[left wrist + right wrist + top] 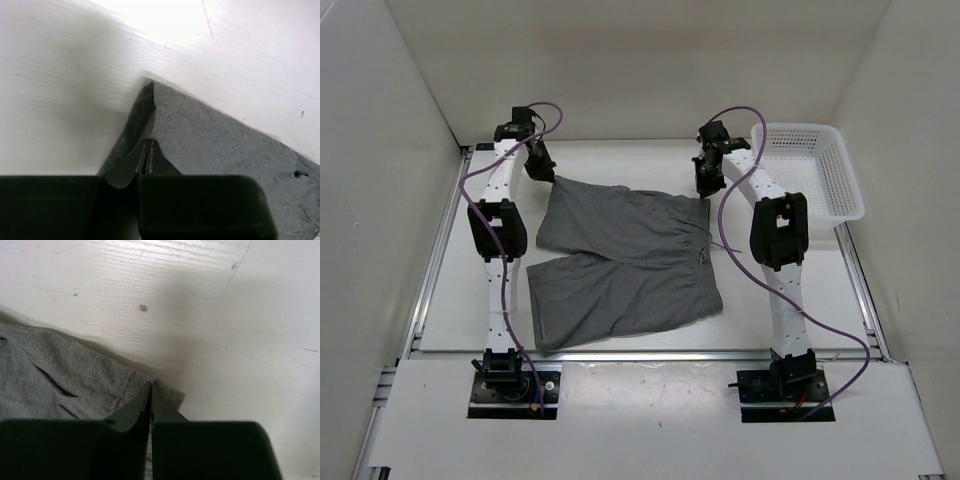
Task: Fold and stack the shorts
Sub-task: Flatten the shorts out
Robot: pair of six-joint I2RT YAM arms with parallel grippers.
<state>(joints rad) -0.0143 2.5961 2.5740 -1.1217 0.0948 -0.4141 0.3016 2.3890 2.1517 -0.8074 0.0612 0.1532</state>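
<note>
The grey shorts (620, 255) lie flat on the white table, waistband to the right, both legs pointing left, drawstring (712, 250) at the right edge. My left gripper (545, 172) is at the far left corner of the far leg. In the left wrist view its jaws (148, 143) are shut on that hem corner of the shorts (225, 150), which is slightly lifted. My right gripper (708, 190) is at the far right waistband corner. In the right wrist view its jaws (151, 386) are shut on the corner of the shorts (60, 375).
A white plastic mesh basket (820, 200) stands at the back right, just right of the right arm. White walls enclose the table on the left, back and right. Purple cables loop from both arms.
</note>
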